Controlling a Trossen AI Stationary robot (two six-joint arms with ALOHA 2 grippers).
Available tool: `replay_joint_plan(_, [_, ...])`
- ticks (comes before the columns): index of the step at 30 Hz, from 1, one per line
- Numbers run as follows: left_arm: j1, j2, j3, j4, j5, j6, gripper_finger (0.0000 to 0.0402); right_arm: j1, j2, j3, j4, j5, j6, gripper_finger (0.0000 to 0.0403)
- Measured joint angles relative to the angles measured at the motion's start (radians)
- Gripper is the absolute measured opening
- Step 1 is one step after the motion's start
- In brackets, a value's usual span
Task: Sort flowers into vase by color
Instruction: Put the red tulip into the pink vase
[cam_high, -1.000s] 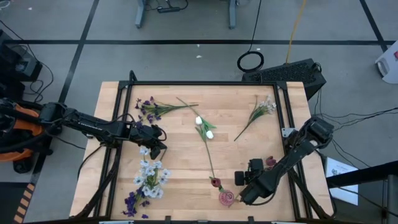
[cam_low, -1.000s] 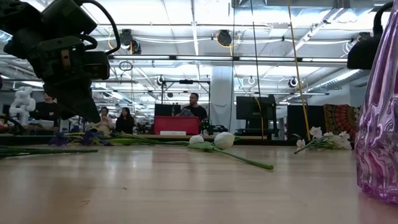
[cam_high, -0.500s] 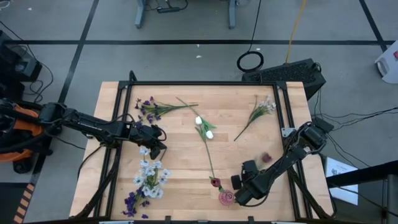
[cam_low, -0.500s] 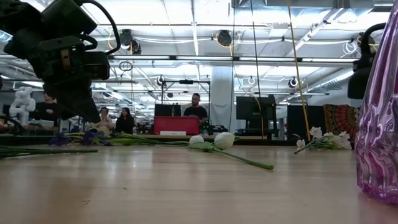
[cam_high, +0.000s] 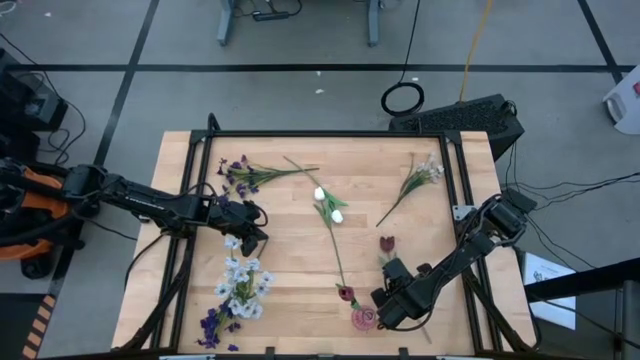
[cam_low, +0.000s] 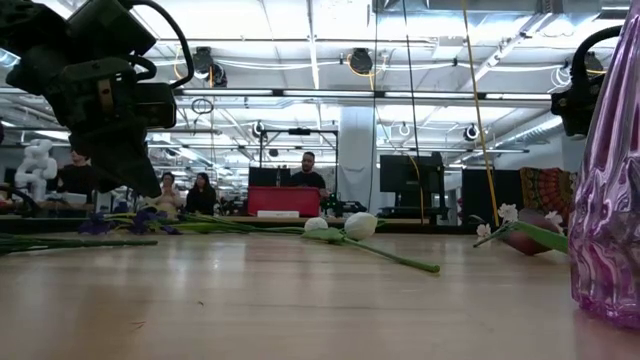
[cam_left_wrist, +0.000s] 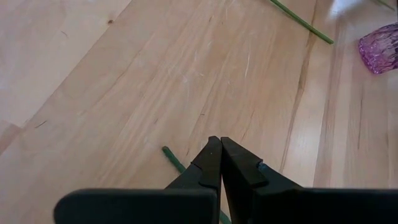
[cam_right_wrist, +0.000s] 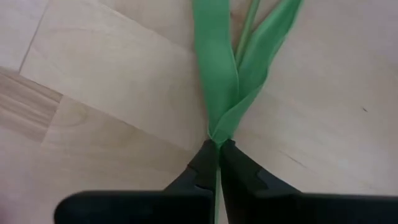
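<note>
**Red tulip heading for the purple vase**

On a pale wooden surface (cam_high: 300, 250) in a wide workshop, with people sitting at desks far behind, artificial flowers are lying scattered, sorted loosely by kind: purple sprigs (cam_high: 240, 172) at the far left, white tulips (cam_high: 328, 203) mid-board, a white blossom cluster (cam_high: 425, 172) far right, pale-blue blossoms (cam_high: 240, 280) at the near left. The right pincer (cam_high: 385, 300) is clamping tight on the stem of a dark red tulip (cam_high: 386, 243), just below the leaves, so the bloom is pointing away from the arm while the stem end appears to be trailing toward the near edge beside the purple vase (cam_high: 365, 318). That grip probably leaves the lower stem free for feeding into the vase mouth. The right arm is reaching in low from the right edge, elbow bent. The left pincer (cam_high: 255, 228), fingers pressed together and apparently holding nothing, is hovering above the blue blossoms, arm stretched flat across from the left
</note>
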Motion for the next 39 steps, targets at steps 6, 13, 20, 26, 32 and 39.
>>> replay_joint_plan(6, [0.0, 0.0, 0.0, 0.0, 0.005, -0.001, 0.0013, 0.024, -0.053, -0.006, 0.027, 0.001, 0.024, 0.0001])
replay_joint_plan(13, [0.0, 0.0, 0.0, 0.0, 0.016, 0.0, 0.0013, 0.083, -0.219, -0.002, 0.038, 0.089, 0.075, 0.0])
replay_joint_plan(20, [0.0, 0.0, 0.0, 0.0, 0.016, 0.0, 0.0013, 0.188, -0.367, -0.002, 0.041, 0.473, 0.095, 0.0])
replay_joint_plan(26, [0.0, 0.0, 0.0, 0.0, 0.016, 0.0, 0.0013, 0.265, -0.446, -0.002, 0.108, 0.841, -0.062, 0.0])
replay_joint_plan(32, [0.0, 0.0, 0.0, 0.0, 0.016, 0.0, 0.0013, 0.279, -0.456, -0.002, 0.428, 1.154, -0.506, 0.0])
replay_joint_plan(39, [0.0, 0.0, 0.0, 0.0, 0.016, 0.001, 0.0013, 0.231, -0.452, -0.001, 0.784, 1.179, -0.977, 0.0])
